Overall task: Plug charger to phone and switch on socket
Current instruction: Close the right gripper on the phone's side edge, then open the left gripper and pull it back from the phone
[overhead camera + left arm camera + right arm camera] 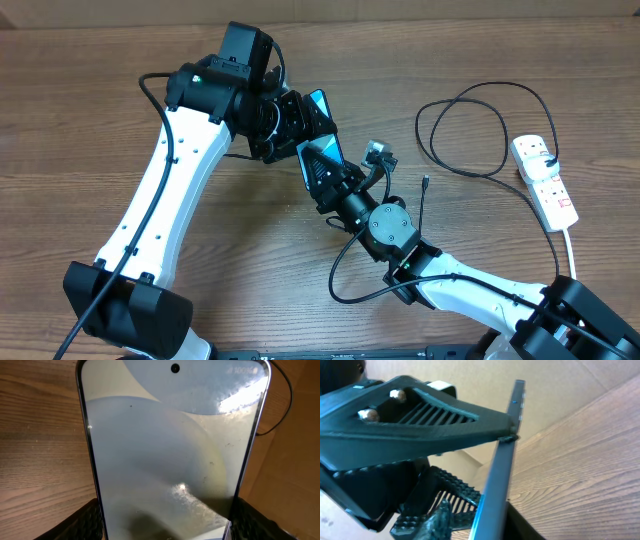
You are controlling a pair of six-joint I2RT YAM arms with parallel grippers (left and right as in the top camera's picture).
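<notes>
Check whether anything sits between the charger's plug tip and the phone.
Yes: the right arm. The phone is held up in the left jaws, the right jaws are at its edge, and that arm's wrist lies between the phone and the plug tip on the table.

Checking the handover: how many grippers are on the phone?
2. The left gripper clamps the phone by both long edges; the right gripper touches its thin edge, but a full grip is unclear.

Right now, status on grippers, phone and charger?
Left gripper shut on phone. Right gripper at its edge, grip unclear. Charger on table, unplugged. Right arm blocking, between phone and plug tip.
</notes>
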